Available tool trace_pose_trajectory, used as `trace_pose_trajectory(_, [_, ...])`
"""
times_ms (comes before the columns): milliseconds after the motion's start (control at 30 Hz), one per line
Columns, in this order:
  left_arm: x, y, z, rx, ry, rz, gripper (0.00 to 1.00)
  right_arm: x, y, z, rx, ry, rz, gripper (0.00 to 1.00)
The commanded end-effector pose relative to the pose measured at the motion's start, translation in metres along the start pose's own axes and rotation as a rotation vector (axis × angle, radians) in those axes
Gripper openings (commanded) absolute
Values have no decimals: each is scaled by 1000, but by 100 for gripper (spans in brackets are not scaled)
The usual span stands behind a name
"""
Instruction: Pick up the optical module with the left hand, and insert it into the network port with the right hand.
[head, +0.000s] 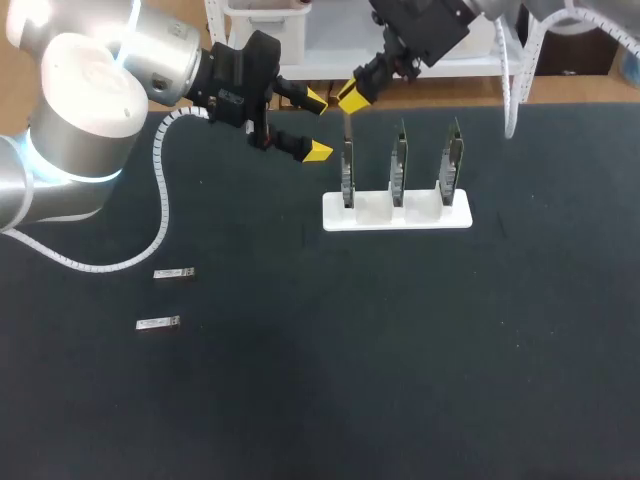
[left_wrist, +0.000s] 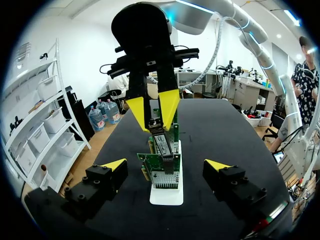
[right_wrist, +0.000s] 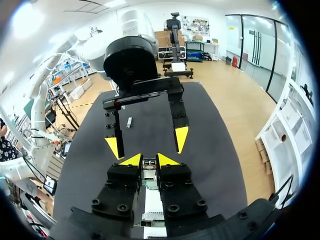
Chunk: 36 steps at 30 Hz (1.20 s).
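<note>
**Desk-side:** Which step are you on?

**Me:** Insertion, by my reading. From the left: two spares (head: 174, 272) lie on the desk (head: 400, 350), well apart from the work. My left arm slants down from the left. The left end effector (head: 319, 126) is wide and empty, pointing at the first card (head: 347, 172) in the white stand (head: 420, 218).

**Desk-side:** And the module?

**Me:** The module (left_wrist: 161, 143) is in the right end effector (head: 350, 96), whose fingers are narrow and pinch it from both sides. It sits just above the first card's top edge, lined up with the port (left_wrist: 163, 159). The right arm slants down from the far right, with its fingers pointing down over that card.

**Desk-side:** Is it seated?

**Me:** I can't tell, because the fingers hide the joint. I think the next move is a straight, gentle push along the port's axis. The module has to stay square to the card, since a tilt could jam it or rock the card in its slot. The left arm should hold clear.
</note>
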<state>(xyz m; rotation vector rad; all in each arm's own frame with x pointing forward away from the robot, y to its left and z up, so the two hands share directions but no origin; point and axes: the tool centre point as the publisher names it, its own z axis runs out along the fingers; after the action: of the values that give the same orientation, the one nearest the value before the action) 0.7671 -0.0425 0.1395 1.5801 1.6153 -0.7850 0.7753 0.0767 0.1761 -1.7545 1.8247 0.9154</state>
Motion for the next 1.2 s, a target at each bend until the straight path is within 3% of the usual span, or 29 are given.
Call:
trace_pose_trajectory(33, [0,1,0,2,2,0,100,-1,1,-1,2,4,-1,0])
trace_pose_trajectory(1200, [0,1,0,2,2,0,100,2,3,5,31,27,-9,0])
